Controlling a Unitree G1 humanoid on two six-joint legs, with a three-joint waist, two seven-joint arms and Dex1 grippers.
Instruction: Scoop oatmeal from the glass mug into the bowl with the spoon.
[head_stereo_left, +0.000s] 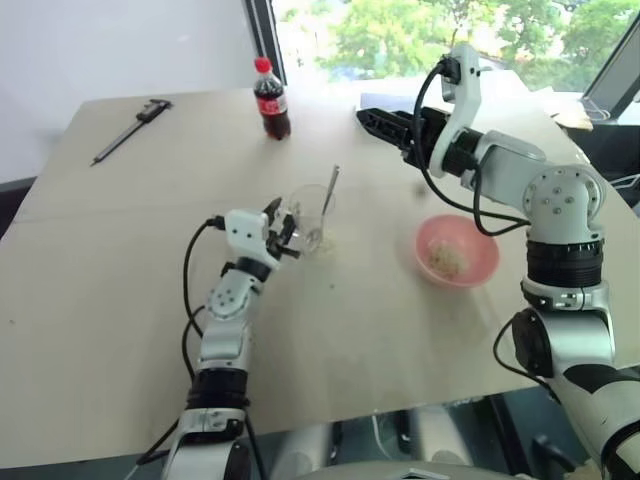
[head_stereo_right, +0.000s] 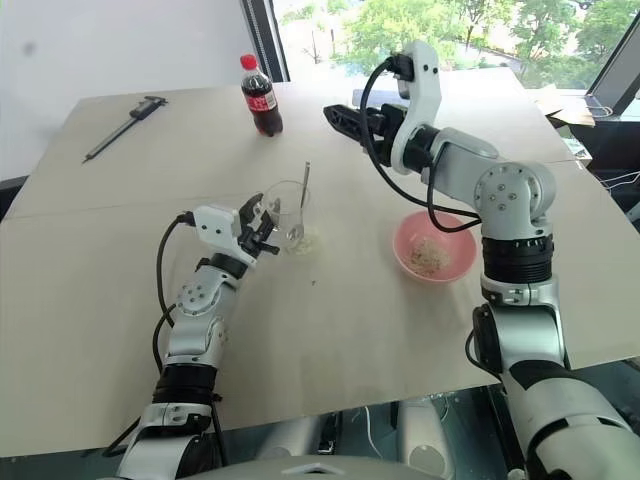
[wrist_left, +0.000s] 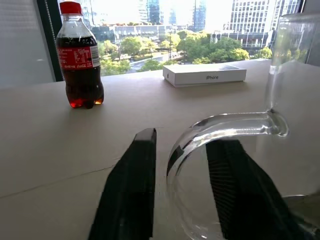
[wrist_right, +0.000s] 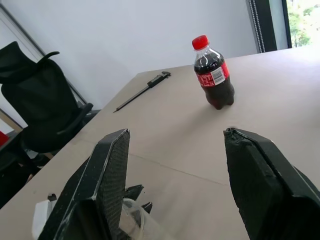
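The glass mug (head_stereo_left: 310, 215) stands mid-table with the silver spoon (head_stereo_left: 330, 190) leaning upright inside it. My left gripper (head_stereo_left: 281, 222) is at the mug's left side, open, its fingers (wrist_left: 131, 185) astride the clear handle (wrist_left: 225, 125) with a gap on either side. The pink bowl (head_stereo_left: 487, 255) sits to the right of the mug and holds pale oatmeal (head_stereo_left: 448, 258). My right gripper (head_stereo_left: 362, 116) hangs in the air beyond the mug, pointing left. It is open, with nothing between its wide-set fingers (wrist_right: 100, 175).
A red-capped cola bottle (head_stereo_left: 271, 100) stands at the back of the table, and a dark caliper (head_stereo_left: 130, 128) lies at the far left. A white phone box (wrist_left: 205, 74) rests near the window edge. A black chair (wrist_right: 40, 115) stands past the table's left side.
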